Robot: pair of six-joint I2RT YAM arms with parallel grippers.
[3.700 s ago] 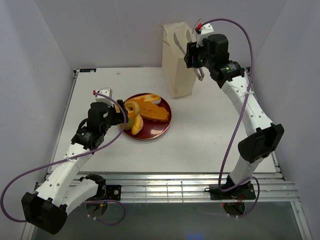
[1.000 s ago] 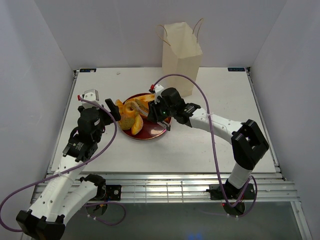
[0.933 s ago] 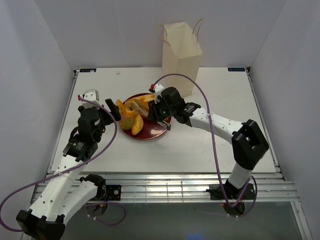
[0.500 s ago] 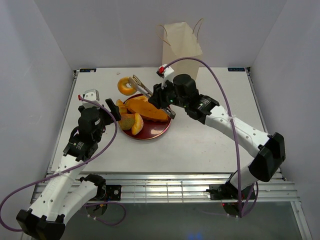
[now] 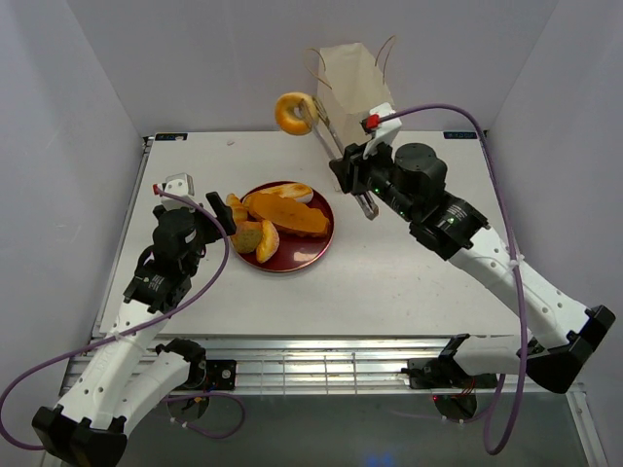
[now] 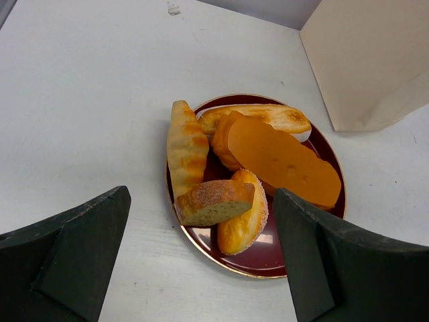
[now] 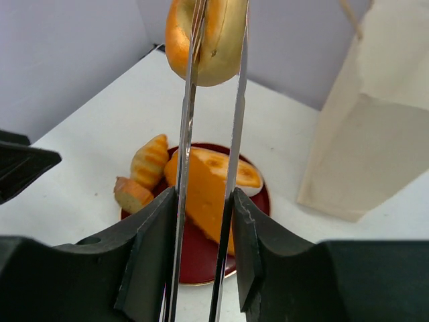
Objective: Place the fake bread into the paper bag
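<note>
Up at top centre, right gripper (image 7: 201,235) squeezed tongs (image 5: 331,146) pinching the ring bread (image 5: 293,113) mid-carry, next likely needing the paper bag (image 5: 355,83) mouth.

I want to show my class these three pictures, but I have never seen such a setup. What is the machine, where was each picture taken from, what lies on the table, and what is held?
These are two robot arms bolted at the near edge of a white table. The wide picture comes from a fixed camera above and behind them; the other two come from cameras on each wrist, so the dark shapes at the bottom are that arm's own fingers. The right end effector is shut on metal tongs, and the tongs pinch a ring-shaped toy bread in the air near a tall paper bag. The left end effector is open, holding nothing, near a dark red plate with the other toy bread pieces.
</note>
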